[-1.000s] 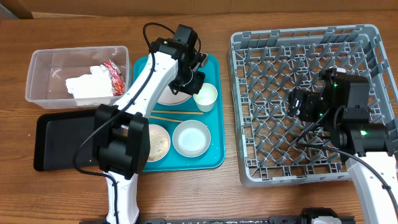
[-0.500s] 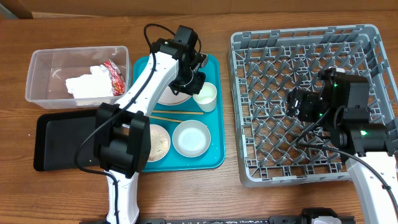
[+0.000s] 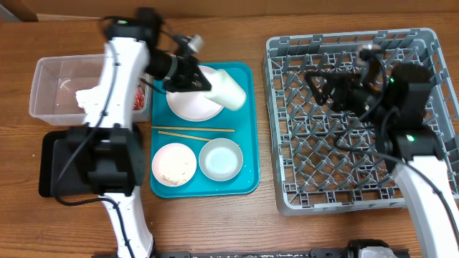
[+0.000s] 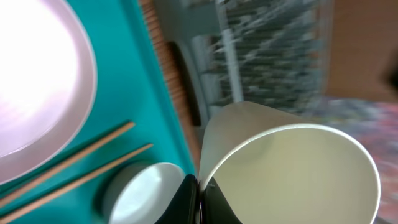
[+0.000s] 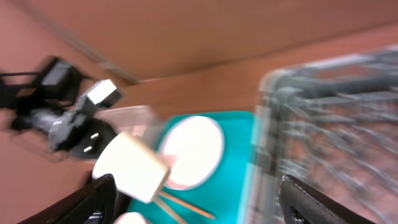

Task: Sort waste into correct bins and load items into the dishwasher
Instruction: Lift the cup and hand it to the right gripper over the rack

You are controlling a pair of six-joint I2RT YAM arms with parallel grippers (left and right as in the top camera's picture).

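My left gripper (image 3: 206,82) is shut on the rim of the small white cup (image 3: 227,88) and holds it tilted on its side above the teal tray's far right; the left wrist view shows the jaws (image 4: 199,200) pinching the cup wall (image 4: 292,168). The pinkish plate (image 3: 192,106) lies under it. The chopsticks (image 3: 193,130) lie across the tray. A bowl with rice grains (image 3: 173,164) and an empty bowl (image 3: 220,158) sit at the front. My right gripper (image 3: 323,87) is open and empty above the grey dish rack (image 3: 358,179), facing the cup (image 5: 134,165).
The clear tub (image 3: 54,75) at far left holds the white napkin (image 3: 92,98) and the red wrapper (image 3: 136,97). The black tray (image 3: 54,168) lies in front of it. The teal tray (image 3: 247,143) sits between the bins and the rack.
My left gripper has lifted the cup off the teal tray and tipped it sideways, the arm swinging left. My right gripper has moved toward the far left part of the rack.
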